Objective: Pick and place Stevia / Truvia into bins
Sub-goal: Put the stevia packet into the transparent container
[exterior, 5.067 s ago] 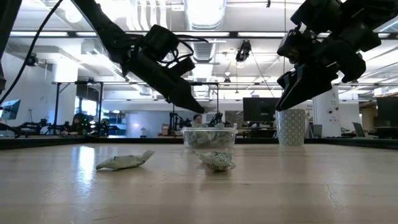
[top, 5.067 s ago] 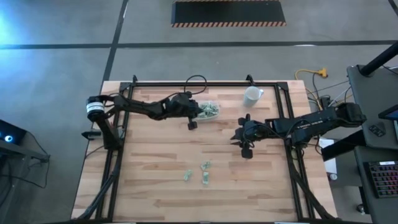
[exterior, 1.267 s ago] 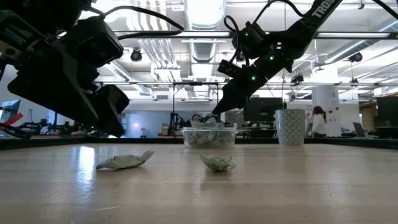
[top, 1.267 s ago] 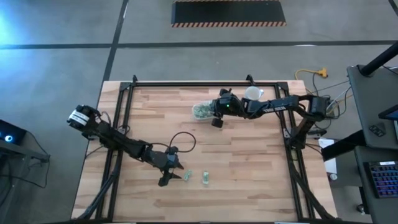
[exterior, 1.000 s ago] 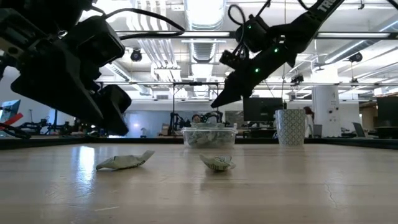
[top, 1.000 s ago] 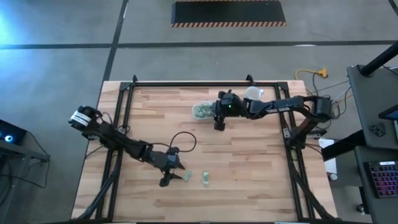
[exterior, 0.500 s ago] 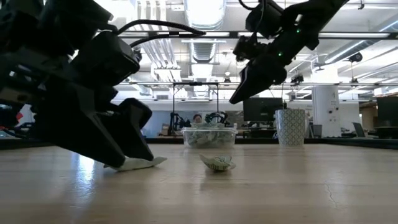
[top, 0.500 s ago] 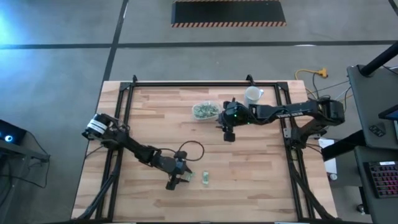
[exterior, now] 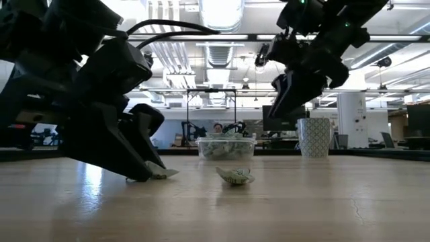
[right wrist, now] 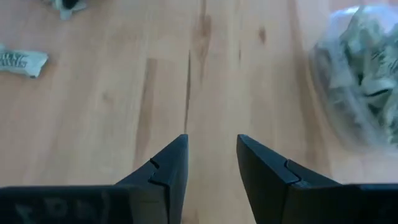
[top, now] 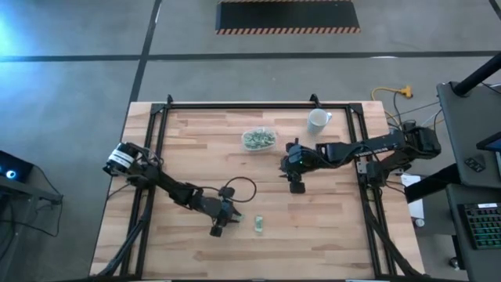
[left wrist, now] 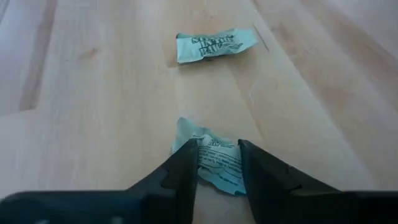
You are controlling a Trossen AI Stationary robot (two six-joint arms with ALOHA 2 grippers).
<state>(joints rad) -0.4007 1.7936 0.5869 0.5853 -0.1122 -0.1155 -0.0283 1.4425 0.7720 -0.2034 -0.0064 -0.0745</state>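
Observation:
One crumpled green and white Stevia packet [left wrist: 219, 167] lies flat on the wooden table between the fingers of my left gripper [left wrist: 217, 144], which is open and down at the table top [top: 227, 222]. A second packet [top: 259, 225] lies flat just to its right [left wrist: 214, 45]. The clear container [top: 258, 139] stands toward the far edge, filled with packets [exterior: 226, 148]. My right gripper [top: 296, 186] is open and empty. It hangs above the table to the right of and nearer than the container [right wrist: 211, 138]. My left gripper comes down slanting from the table's left, one finger [left wrist: 186, 163] on each side of the packet's near half [left wrist: 211, 155]. The packet lies flat on the wood, its edges running under the fingers. I cannot tell whether the fingers touch it.
A white patterned cup [top: 317, 120] stands right of the container near the far edge [exterior: 314, 138]. A black frame [top: 235, 106] rims the table. Bare wood lies between the container and the two packets. A cable loops over my left wrist [top: 239, 186].
My left gripper has moved toward the table's right and dropped to the table top, its fingers now around the left packet. My right gripper has drawn away from above the container, toward the near edge and the right, staying open.

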